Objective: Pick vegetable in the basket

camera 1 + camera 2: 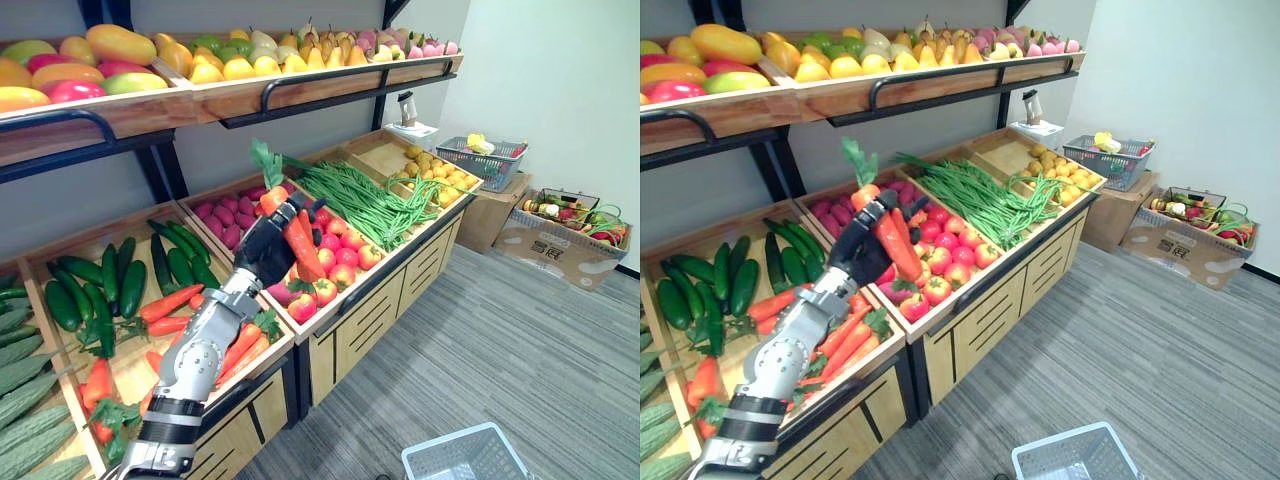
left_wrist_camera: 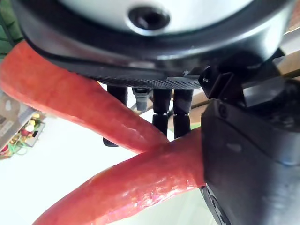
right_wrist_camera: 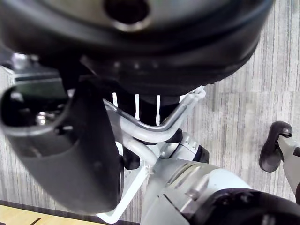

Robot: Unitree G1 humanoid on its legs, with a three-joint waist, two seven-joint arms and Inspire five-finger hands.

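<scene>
Two carrots (image 1: 300, 240) are in my left hand (image 1: 262, 250), lifted clear above the wooden stand (image 1: 372, 318) and over its bin of red fruit (image 1: 335, 258). My fingers (image 2: 161, 110) are curled over them and the thumb presses from the other side, so the grasp is firm. The left wrist view shows the pair crossing each other inside the hand. One carrot's green top points up toward the stand's back wall and the orange tips slant down toward its front edge.

More carrots (image 1: 170, 303) lie in the stand's bin beneath my forearm. Cucumbers (image 1: 110, 285) lie behind those, and a heap of green beans (image 1: 365, 200) fills the stand's next bin past the red fruit.

The pale wire basket (image 1: 465, 455) is low in front of the stand, over the grey floor (image 1: 520, 350), well apart from the carrots I hold. My right hand (image 3: 79, 154) is clenched round its handles (image 3: 157, 127), with the wires running under my curled fingers.
</scene>
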